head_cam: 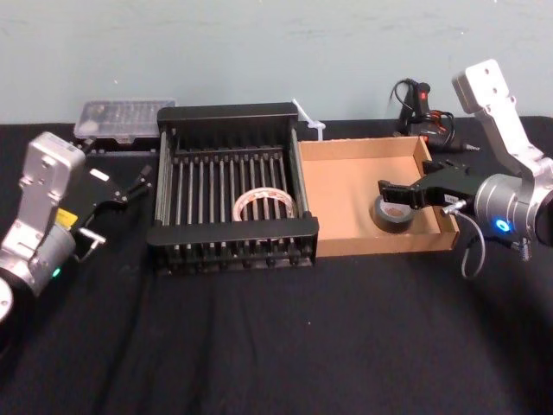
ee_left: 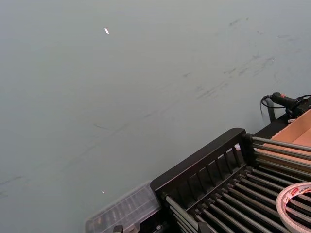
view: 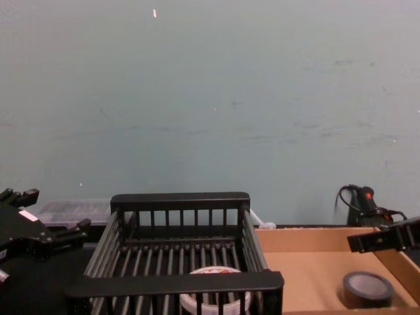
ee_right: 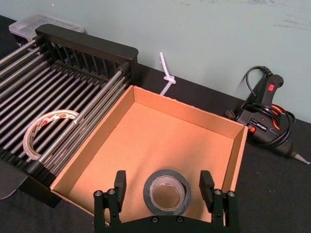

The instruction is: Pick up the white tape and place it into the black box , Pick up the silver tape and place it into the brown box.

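my right gripper (ee_right: 163, 179) hangs over the brown box (ee_right: 160, 141), jaws spread, gripping nothing. the silver tape (view: 367, 289) lies flat on that box's floor right beneath, hole up, with a gap at each finger (from the chest it sits clear below them). i judge the way out is straight up. the white tape (head_cam: 264, 192) lies in the black box (head_cam: 233, 229) beside the brown box. my left gripper (head_cam: 138, 184) is parked beyond, spread too. the roll's near edge hides behind my gripper's body.

Right gripper (head_cam: 399, 195) reaching inward, jaws spread wide; left gripper (head_cam: 131, 184) parked at left, jaws apart.
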`<state>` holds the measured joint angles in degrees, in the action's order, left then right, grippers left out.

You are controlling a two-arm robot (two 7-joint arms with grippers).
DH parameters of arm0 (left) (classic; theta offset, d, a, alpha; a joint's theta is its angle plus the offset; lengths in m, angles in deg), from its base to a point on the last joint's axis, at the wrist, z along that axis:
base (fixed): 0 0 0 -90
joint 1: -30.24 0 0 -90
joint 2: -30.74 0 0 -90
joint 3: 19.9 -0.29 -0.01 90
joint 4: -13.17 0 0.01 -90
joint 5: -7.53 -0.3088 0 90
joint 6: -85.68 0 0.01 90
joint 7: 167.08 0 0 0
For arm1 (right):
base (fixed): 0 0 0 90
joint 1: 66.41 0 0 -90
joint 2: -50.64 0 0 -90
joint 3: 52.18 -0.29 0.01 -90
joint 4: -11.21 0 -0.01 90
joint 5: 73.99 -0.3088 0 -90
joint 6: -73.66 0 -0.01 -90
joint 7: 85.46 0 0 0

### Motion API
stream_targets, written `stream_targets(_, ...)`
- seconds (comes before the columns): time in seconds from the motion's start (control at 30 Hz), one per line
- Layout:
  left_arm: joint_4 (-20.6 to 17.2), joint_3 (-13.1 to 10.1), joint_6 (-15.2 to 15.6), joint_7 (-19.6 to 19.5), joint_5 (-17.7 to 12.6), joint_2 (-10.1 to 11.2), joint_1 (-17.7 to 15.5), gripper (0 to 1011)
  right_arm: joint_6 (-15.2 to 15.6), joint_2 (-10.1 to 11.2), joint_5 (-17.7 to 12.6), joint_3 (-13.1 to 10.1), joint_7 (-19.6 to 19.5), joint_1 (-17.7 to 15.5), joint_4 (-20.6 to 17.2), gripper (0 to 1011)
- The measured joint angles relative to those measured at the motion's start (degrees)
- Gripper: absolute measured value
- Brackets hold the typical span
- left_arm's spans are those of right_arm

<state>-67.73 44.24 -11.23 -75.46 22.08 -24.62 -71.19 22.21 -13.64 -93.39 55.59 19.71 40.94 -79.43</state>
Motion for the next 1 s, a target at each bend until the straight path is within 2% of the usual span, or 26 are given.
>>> stream_targets(0.1,0.0,0.0,0.0,0.0,0.0,0.0,0.0,1001,0.0,0.0,0.0,0.0,0.0,0.0,0.0,1002)
stream_targets(0.47,0.0,0.0,0.0,0.0,0.0,0.0,0.0,1001,0.0,0.0,0.0,0.0,0.0,0.0,0.0,1002)
stream_targets(0.67,0.0,0.0,0.0,0.0,0.0,0.0,0.0,1002,-2.1,-0.9,1.1,-1.5,-1.2,-1.7,-1.3,1002)
stream_targets(0.73,0.0,0.0,0.0,0.0,0.0,0.0,0.0,1001,-4.6,-1.6,2.1,-2.3,-2.8,-3.1,-2.2,1002)
stream_targets(0.77,0.0,0.0,0.0,0.0,0.0,0.0,0.0,1001,-6.9,-2.1,3.1,-2.7,-4.2,-4.3,-2.7,1002)
stream_targets(0.8,0.0,0.0,0.0,0.0,0.0,0.0,0.0,1001,-6.9,-2.1,3.1,-2.7,-4.2,-4.3,-2.7,1003)
stream_targets(0.83,0.0,0.0,0.0,0.0,0.0,0.0,0.0,1001,-9.3,-2.6,4.2,-3.1,-5.6,-5.4,-3.2,1002)
stream_targets(0.97,0.0,0.0,0.0,0.0,0.0,0.0,0.0,1001,-15.7,-3.7,7.7,-3.1,-9.4,-8.5,-3.6,1003)
stream_targets(1.0,0.0,0.0,0.0,0.0,0.0,0.0,0.0,1001,-18.6,-4.1,9.5,-2.9,-11.0,-9.6,-3.3,1002)
